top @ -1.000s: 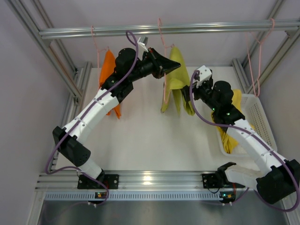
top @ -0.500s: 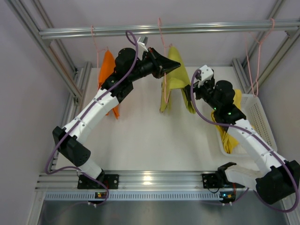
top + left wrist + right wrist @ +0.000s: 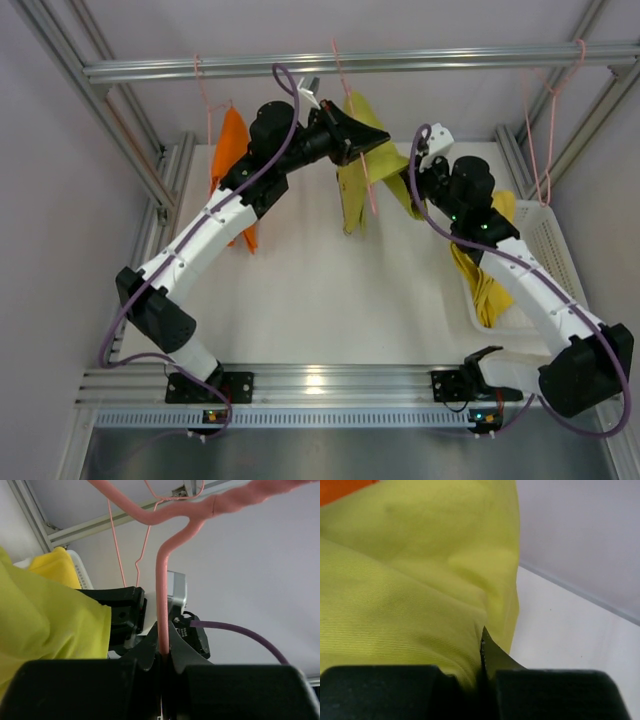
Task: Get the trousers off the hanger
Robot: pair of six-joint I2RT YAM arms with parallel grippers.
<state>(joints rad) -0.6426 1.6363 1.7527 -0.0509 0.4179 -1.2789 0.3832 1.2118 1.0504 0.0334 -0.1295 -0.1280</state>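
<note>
The yellow-green trousers (image 3: 357, 190) hang over a pink hanger (image 3: 367, 178) at the middle of the rail. My left gripper (image 3: 366, 146) is shut on the hanger's wire (image 3: 162, 595), with the thin pink stem pinched between its fingertips (image 3: 186, 652). My right gripper (image 3: 413, 183) is shut on the right-hand fold of the yellow-green trousers (image 3: 405, 595); cloth covers its left finger. The orange trousers (image 3: 232, 150) hang on another pink hanger at the left. The yellow trousers (image 3: 482, 285) lie in the white basket (image 3: 548, 245) on the right.
An aluminium rail (image 3: 450, 60) crosses the top of the frame. An empty pink hanger (image 3: 545, 130) hangs from it at the right. Frame posts stand at both back corners. The right arm reaches over the basket.
My right gripper has closed on the yellow-green trousers and barely moved. The cloth now spreads toward it. The left gripper kept its hold on the hanger.
</note>
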